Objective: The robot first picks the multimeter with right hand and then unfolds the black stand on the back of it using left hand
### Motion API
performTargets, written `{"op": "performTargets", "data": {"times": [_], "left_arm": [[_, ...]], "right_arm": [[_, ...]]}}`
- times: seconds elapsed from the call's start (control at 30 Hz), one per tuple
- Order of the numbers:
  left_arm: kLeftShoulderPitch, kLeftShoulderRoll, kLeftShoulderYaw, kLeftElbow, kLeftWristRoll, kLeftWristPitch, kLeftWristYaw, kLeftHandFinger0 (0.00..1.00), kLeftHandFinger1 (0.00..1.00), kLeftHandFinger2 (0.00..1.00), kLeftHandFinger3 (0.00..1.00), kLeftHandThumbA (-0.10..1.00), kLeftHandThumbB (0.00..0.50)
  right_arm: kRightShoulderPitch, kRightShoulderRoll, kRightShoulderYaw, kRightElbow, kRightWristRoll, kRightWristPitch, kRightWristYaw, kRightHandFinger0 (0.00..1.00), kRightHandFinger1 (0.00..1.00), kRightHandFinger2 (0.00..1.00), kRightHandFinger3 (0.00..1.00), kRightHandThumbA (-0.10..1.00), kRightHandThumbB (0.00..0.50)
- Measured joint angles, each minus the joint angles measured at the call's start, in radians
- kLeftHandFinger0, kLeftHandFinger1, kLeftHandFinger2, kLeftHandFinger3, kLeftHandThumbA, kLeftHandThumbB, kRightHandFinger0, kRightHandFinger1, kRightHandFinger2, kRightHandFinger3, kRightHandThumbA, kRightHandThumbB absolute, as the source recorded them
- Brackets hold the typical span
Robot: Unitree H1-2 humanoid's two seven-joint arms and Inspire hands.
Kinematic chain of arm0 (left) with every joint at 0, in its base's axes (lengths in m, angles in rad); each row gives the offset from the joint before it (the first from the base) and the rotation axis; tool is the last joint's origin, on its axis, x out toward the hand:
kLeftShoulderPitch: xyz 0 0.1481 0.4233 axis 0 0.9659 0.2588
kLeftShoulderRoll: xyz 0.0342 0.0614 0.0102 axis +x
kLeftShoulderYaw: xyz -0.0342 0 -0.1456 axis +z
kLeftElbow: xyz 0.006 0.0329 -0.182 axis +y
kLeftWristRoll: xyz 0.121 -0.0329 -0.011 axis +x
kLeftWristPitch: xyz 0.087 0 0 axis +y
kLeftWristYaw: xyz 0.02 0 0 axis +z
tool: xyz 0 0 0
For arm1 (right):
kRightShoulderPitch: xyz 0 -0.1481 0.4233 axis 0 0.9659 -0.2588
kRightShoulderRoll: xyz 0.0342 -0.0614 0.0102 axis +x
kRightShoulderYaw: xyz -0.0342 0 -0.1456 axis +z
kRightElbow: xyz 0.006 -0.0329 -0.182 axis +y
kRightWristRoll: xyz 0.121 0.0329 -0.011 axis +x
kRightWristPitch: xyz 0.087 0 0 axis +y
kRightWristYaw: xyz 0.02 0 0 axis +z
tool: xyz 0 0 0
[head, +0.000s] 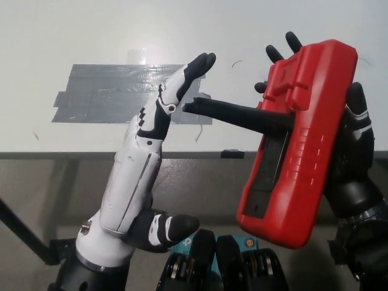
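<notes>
The multimeter [297, 145] is bright red with a dark panel down its back and a black stand [233, 113]. The left hand [142, 176] is white with black fingertips; the right hand [354, 163] is black. The table [73, 30] is pale white, with a patch of shiny grey tape [109, 94].

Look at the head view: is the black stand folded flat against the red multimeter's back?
No. The black stand sticks out sideways from the red multimeter towards the white left hand.

White table [73, 30], grey tape patch [109, 91], grey-brown floor [48, 182] below
</notes>
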Motion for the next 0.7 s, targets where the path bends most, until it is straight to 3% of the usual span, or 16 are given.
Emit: {"op": "performTargets", "data": {"times": [0.03, 0.07, 0.1, 0.13, 0.17, 0.27, 0.37, 0.43, 0.57, 0.7], "left_arm": [[0.001, 0.0, -0.001, 0.0, -0.001, -0.001, 0.0, 1.0, 0.84, 0.73, 1.0, 1.0, 0.409], [0.002, 0.0, -0.002, 0.001, -0.002, -0.002, 0.0, 1.0, 0.49, 0.38, 1.0, 1.0, 0.377], [0.004, 0.0, -0.003, 0.001, -0.001, -0.002, 0.0, 1.0, 0.38, 0.29, 1.0, 1.0, 0.377], [0.007, -0.002, -0.002, 0.001, 0.0, -0.004, 0.001, 1.0, 0.14, 0.07, 1.0, 1.0, 0.363], [0.012, -0.008, -0.001, 0.001, 0.0, -0.007, 0.005, 1.0, 0.01, 0.0, 1.0, 1.0, 0.367], [0.025, -0.042, 0.007, 0.007, 0.004, -0.028, 0.025, 0.99, 0.0, 0.0, 1.0, 1.0, 0.335], [0.028, -0.061, 0.009, 0.026, 0.008, -0.049, 0.033, 0.84, 0.0, 0.0, 1.0, 1.0, 0.338], [0.027, -0.062, 0.012, 0.033, 0.01, -0.061, 0.039, 0.81, 0.0, 0.0, 1.0, 1.0, 0.341], [0.027, -0.061, 0.016, 0.038, 0.014, -0.082, 0.04, 0.71, 0.0, 0.0, 1.0, 1.0, 0.346], [0.027, -0.061, 0.016, 0.038, 0.017, -0.092, 0.04, 0.62, 0.0, 0.0, 1.0, 1.0, 0.347]], "right_arm": [[-0.001, 0.0, 0.0, 0.0, 0.001, 0.0, 0.0, 0.0, 0.42, 0.88, 0.93, -0.1, 0.135], [-0.001, 0.0, -0.001, 0.0, 0.002, 0.0, 0.0, 0.0, 0.41, 0.87, 0.89, -0.1, 0.147], [-0.002, 0.0, -0.001, 0.0, 0.003, 0.0, 0.0, 0.0, 0.4, 0.87, 0.86, -0.1, 0.148], [-0.003, 0.0, -0.001, -0.001, 0.003, 0.0, 0.0, 0.0, 0.39, 0.86, 0.85, -0.1, 0.156], [-0.003, -0.001, -0.002, -0.001, 0.003, 0.0, 0.0, 0.0, 0.38, 0.85, 0.83, -0.1, 0.16], [-0.003, -0.001, -0.005, -0.002, 0.003, 0.0, -0.001, 0.0, 0.35, 0.83, 0.8, -0.1, 0.167], [-0.009, -0.001, -0.005, -0.003, 0.003, 0.0, 0.0, 0.0, 0.34, 0.83, 0.8, -0.1, 0.172], [-0.017, -0.001, -0.005, -0.004, 0.003, 0.0, 0.0, 0.0, 0.33, 0.82, 0.78, -0.1, 0.175], [-0.031, 0.001, -0.006, -0.006, 0.002, 0.0, -0.001, 0.0, 0.24, 0.76, 0.66, -0.1, 0.182], [-0.039, 0.003, -0.007, -0.006, 0.0, -0.001, -0.001, 0.0, 0.25, 0.8, 0.71, -0.1, 0.171]]}}
